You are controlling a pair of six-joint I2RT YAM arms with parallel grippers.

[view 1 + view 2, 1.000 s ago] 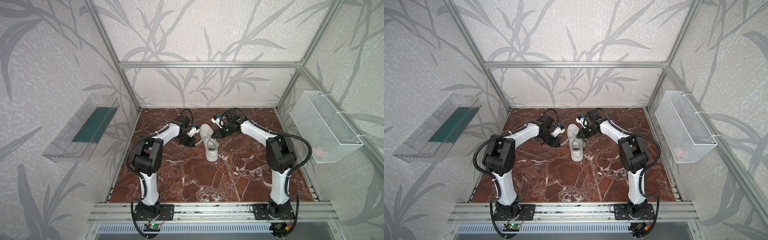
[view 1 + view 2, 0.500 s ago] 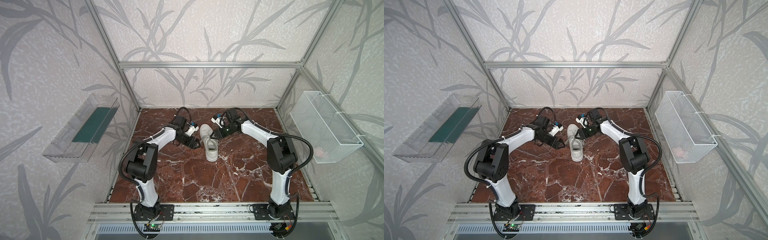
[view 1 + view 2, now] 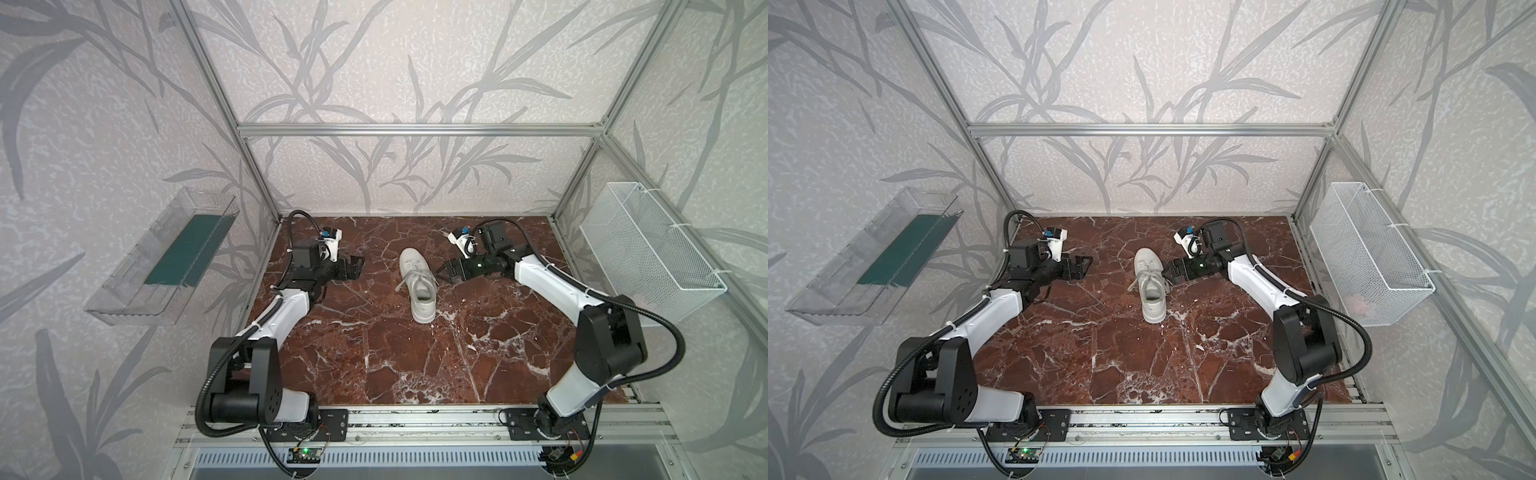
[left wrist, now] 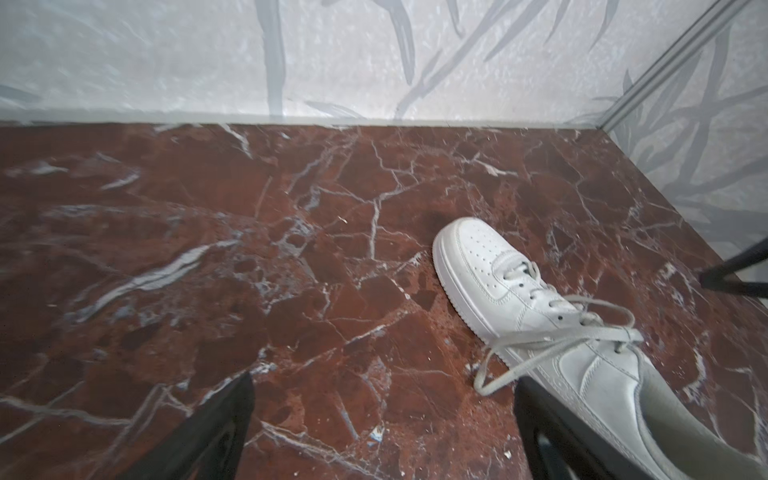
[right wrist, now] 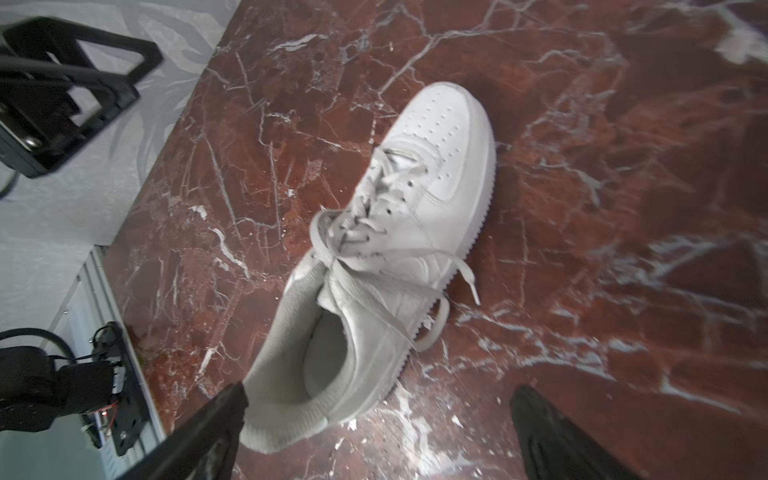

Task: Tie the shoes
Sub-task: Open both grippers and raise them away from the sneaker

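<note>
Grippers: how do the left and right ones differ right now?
The left gripper stands well clear of the sneaker; the right gripper sits close beside it. The left gripper faces bare table by the toe; the right gripper faces the heel opening. Both are open and empty.

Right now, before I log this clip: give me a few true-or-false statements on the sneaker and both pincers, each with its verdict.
1. The white sneaker stands sole-down on the red marble-patterned tabletop. True.
2. The left pincer grips a lace. False: it is open and empty, well apart from the sneaker.
3. The right pincer is open, close beside the sneaker. True.
4. The sneaker's toe points toward the robot bases. False: the toe points toward the back wall, and the heel opening is nearer the bases.
</note>
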